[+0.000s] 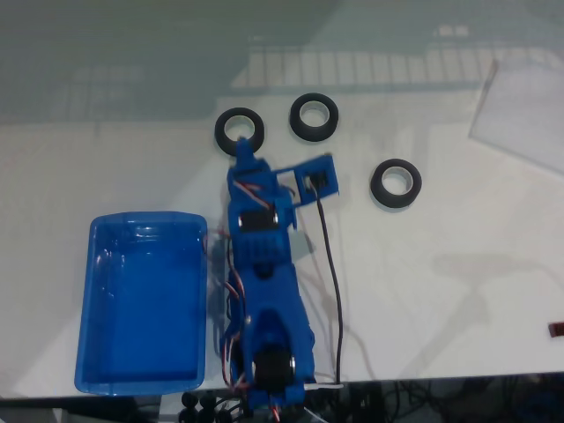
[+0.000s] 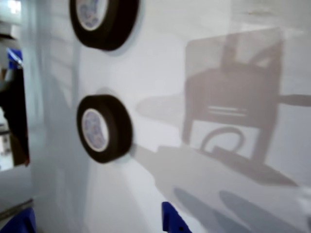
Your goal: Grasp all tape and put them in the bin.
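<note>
Now I see 3 black tape rolls (image 1: 240,131) with whitish cores outside the glossy blue bin (image 1: 145,304); gripper (image 1: 273,167) spread wide, holding nothing.

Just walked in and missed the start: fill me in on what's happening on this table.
A blue robot arm is reaching across a white table toward three black tape rolls. Its gripper hovers at the left roll in the fixed view, holding nothing that can be seen. The middle roll and the right roll lie flat and apart. The blue bin beside the arm has no tape in it. The wrist view shows two rolls lying ahead of the fingertips.
</note>
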